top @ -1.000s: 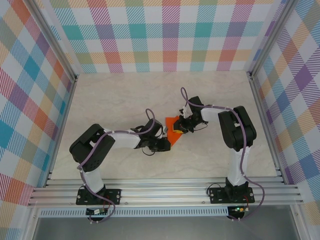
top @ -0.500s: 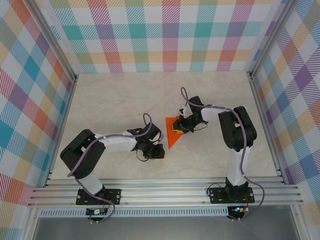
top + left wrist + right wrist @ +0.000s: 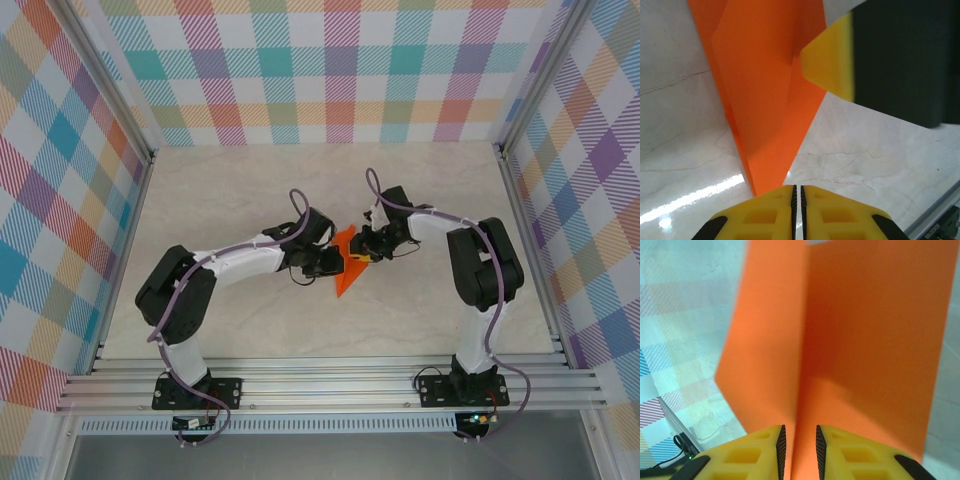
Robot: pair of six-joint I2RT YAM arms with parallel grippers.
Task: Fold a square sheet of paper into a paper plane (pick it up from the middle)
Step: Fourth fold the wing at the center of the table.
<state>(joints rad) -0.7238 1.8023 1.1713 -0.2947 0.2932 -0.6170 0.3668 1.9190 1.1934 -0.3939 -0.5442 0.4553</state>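
The orange sheet, folded into a slim paper plane (image 3: 346,272), lies on the table with its sharp tip toward the near edge. In the left wrist view the plane (image 3: 765,100) stretches ahead, its tip just left of my left gripper (image 3: 797,192), which is shut with nothing between its jaws. From above, the left gripper (image 3: 333,263) sits against the plane's left edge. My right gripper (image 3: 362,254) is at the plane's upper right. Its jaws (image 3: 800,437) stand slightly apart, open around the raised centre fold of the plane (image 3: 865,340).
The marble-patterned table (image 3: 230,200) is walled by checked panels (image 3: 340,70) at the back and sides. An aluminium rail (image 3: 330,385) runs along the near edge, carrying both arm bases. One yellow finger of the right gripper (image 3: 832,60) reaches into the left wrist view.
The left gripper drew back from the plane toward the near left, then swung up against its left edge. The right jaws have parted a little around the fold.
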